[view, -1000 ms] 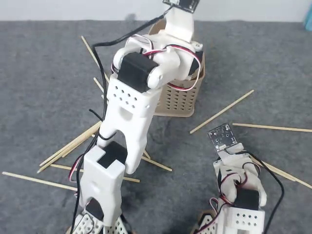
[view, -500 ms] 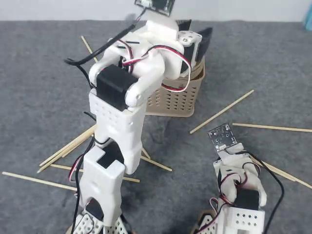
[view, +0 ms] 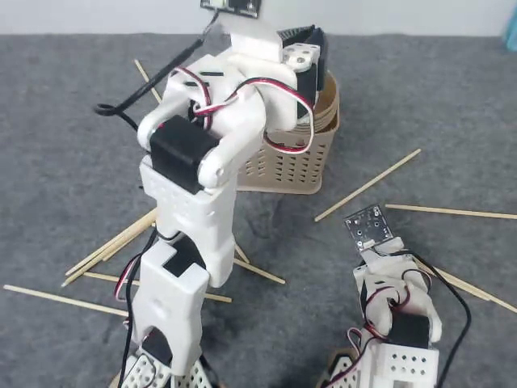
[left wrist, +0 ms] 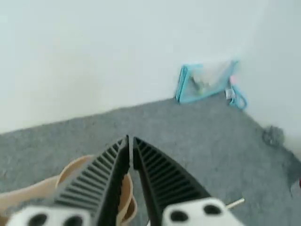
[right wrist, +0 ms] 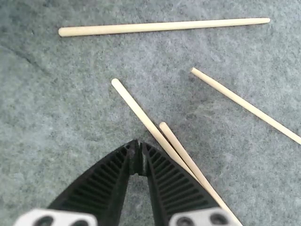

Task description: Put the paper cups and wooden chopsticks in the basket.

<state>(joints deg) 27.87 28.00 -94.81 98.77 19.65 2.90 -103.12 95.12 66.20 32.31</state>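
Beige basket sat upper centre of high view, paper cups nested inside. Left tool pressed together above basket. Right tool pressed together, lower right, beside wooden chopsticks scattered on grey worktop.

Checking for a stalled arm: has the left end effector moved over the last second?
Yes. In the high view the left end effector has come up from inside the basket to above its rim.
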